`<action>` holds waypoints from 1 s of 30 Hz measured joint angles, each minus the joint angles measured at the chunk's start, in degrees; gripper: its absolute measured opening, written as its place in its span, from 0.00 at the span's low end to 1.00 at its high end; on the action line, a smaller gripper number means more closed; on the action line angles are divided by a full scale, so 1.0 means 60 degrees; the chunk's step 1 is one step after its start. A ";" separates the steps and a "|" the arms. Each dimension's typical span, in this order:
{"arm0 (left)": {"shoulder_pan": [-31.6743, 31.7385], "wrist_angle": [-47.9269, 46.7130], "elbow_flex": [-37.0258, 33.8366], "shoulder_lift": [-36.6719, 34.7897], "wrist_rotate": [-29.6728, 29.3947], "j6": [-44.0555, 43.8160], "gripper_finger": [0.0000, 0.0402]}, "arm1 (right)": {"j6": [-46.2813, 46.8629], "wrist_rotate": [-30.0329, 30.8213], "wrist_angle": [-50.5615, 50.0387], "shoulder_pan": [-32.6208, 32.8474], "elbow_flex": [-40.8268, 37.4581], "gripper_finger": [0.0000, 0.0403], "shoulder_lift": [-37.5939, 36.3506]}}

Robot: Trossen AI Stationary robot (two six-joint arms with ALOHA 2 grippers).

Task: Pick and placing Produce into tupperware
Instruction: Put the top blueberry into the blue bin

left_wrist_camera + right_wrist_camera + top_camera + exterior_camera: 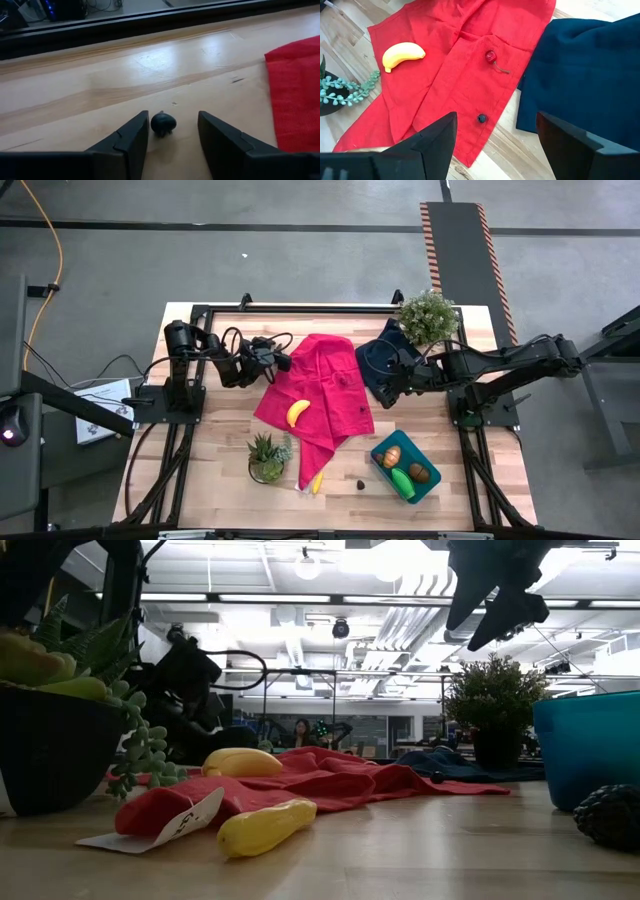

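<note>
Banana [297, 412] left on red cloth [330, 370]; tupperware [434, 483] partly filled.
Banana judged light, hard, smooth, likely slippery; best gripped mid-body across its width. Right tool [495, 137] is seen open above the cloth; left tool [170, 137] open, empty.

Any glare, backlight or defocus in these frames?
Left wrist view: bright ceiling-light sheen on the table. Low view: bright ceiling lights leave the right gripper a silhouette, and the near succulent pot is soft. High view: evenly lit.
</note>
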 joint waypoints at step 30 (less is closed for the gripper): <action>0.0121 -0.0239 -0.0018 -0.0004 -0.0126 -0.0598 0.24 | -0.0004 0.0011 0.0015 0.0000 0.0000 0.65 0.0000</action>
